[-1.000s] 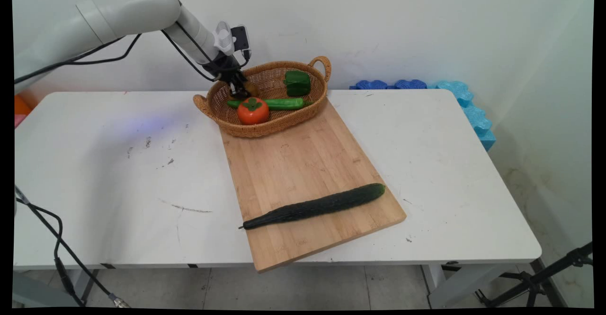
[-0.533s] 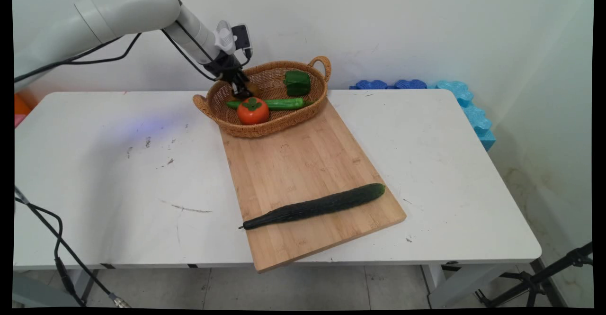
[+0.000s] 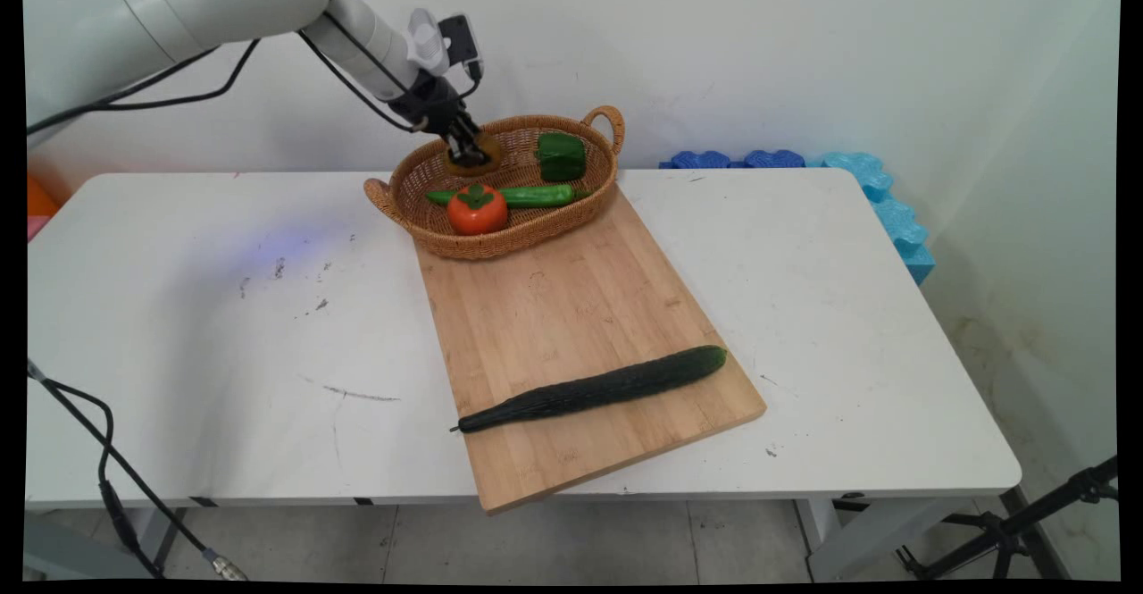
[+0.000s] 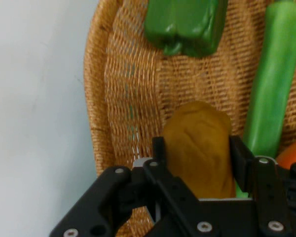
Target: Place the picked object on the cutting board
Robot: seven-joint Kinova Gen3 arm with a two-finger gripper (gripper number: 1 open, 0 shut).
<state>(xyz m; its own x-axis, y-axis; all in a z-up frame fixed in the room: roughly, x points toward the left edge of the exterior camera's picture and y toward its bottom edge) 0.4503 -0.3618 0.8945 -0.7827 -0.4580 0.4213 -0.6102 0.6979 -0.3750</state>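
At the upper middle of the frame, the gripper point(image 3: 466, 149) clamps a smooth brown-yellow potato point(image 4: 200, 148) above the wicker basket point(image 3: 393, 199), which holds a tomato point(image 3: 477, 209), a long pepper point(image 3: 527, 195) and a bell pepper point(image 3: 561, 155).

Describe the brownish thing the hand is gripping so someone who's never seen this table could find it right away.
Find the wicker basket at the table's far edge, on the wooden cutting board's far end. The hand is closed on a stubby mustard-brown lump above the basket's back left. Its neighbours are green or orange-red; it alone is dull brown.
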